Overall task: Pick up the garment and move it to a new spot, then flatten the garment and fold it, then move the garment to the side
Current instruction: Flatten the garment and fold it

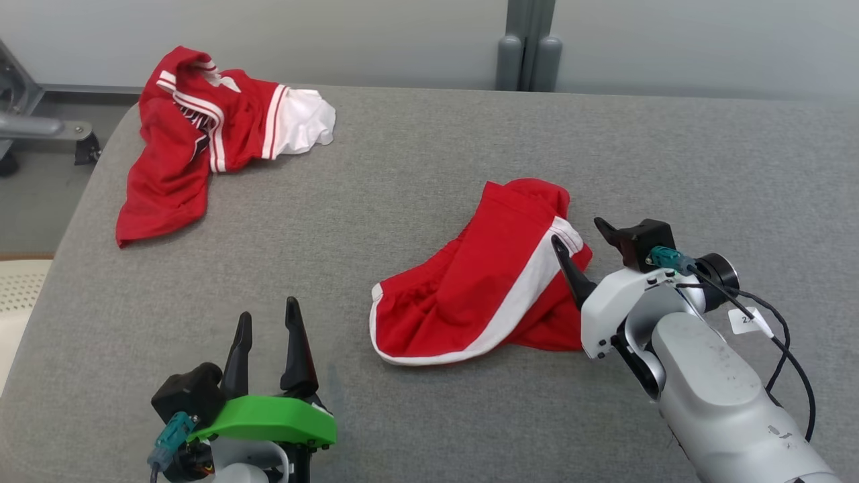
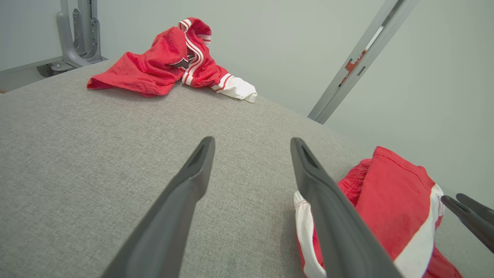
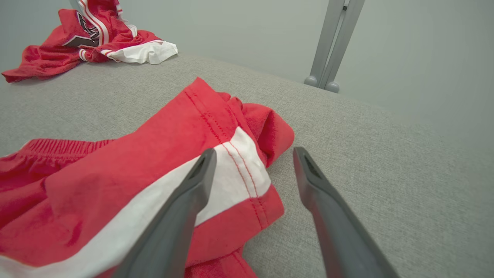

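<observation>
- Head view: red shorts [image 1: 483, 288] with a white side stripe are lying crumpled on the grey fabric surface [image 1: 416, 416], right of centre.
- A red jersey [image 1: 201, 134] with white trim is lying bunched at the far left corner, well apart from the red shorts.
- The left gripper [image 1: 268, 308] is sitting at lower left over bare fabric, its jaws standing apart with nothing between them. It is near the gathered waistband end of the shorts, not touching.
- The right gripper [image 1: 577, 230] is reaching in from lower right, spread wide and empty. One finger is overlapping the shorts' right edge and the other is standing over bare surface.
- Left wrist view: the left gripper [image 2: 252, 141] is showing both fingers parted over the grey fabric surface [image 2: 96, 154]. The red shorts [image 2: 389, 200] are lying just beside the right-hand finger, partly hidden behind it.
- The red jersey [image 2: 162, 65] is lying at the far edge. The tips of the right gripper [image 2: 467, 216] are entering at the picture's right edge, beside the shorts. A grey metal post [image 2: 359, 61] is standing beyond the surface.
- Right wrist view: the right gripper [image 3: 254, 151] is holding nothing, with its fingers apart. One finger is crossing the white stripe of the red shorts [image 3: 135, 173]; cannot tell whether it is touching the cloth. The other is over the grey fabric surface [image 3: 386, 173].
- The red jersey [image 3: 58, 50] is lying at upper left, and the grey metal post [image 3: 332, 42] is standing behind.
</observation>
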Tool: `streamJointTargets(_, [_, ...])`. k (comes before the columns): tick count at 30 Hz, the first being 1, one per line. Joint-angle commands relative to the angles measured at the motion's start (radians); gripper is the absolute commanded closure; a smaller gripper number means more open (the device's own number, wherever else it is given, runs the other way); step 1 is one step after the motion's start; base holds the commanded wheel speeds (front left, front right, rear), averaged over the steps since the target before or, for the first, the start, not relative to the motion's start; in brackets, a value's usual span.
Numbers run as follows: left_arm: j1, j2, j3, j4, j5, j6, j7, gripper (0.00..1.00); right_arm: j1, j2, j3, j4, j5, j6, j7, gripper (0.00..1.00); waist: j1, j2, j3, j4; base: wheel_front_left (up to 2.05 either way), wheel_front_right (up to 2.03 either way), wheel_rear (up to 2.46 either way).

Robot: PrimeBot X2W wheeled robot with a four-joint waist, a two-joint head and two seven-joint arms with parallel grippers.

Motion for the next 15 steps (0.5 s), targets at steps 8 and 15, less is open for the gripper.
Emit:
streamJointTargets(8, [0.017,0.004,0.024,-0.018,0.000,0.013,0.000,0.00,-0.074,-0.021,0.087,0.114,0.124,-0.002,-0.019,1.00,0.0000,0.0000,0.033,0.042,0.00,0.00,0.00])
streamJointTargets(15, [0.011,0.004,0.031,-0.024,0.010,0.010,0.000,0.00,-0.065,-0.057,0.093,0.118,0.181,-0.002,-0.075,1.00,0.0000,0.0000,0.033,-0.016,0.00,0.00,0.00])
